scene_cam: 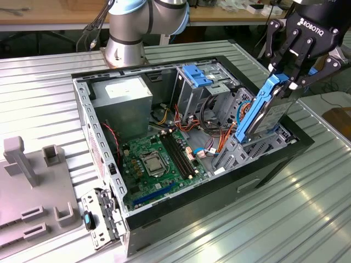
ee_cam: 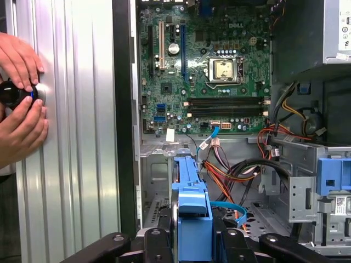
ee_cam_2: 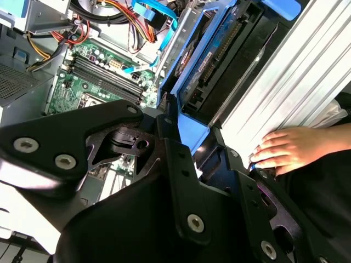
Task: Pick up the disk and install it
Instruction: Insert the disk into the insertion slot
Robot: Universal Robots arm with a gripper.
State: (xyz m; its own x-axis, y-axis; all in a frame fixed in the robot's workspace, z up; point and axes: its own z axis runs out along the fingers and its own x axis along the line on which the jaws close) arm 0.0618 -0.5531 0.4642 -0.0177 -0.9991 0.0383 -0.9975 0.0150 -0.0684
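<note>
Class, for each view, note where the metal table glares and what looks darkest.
Exterior view: streaks glare on the table; the computer case wall looks black. Second wrist view: table washed almost white; end effector, shut on the disk, darkest. First wrist view: bright spot on the table by the hands; case wall darkest.

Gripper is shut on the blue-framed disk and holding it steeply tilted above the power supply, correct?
Not quite. The gripper is shut on the disk and holds it steeply tilted, but over the drive bay at the exterior view's right end of the computer case. It is not over the power supply, which sits toward that view's left. The exterior view shows this.
</note>
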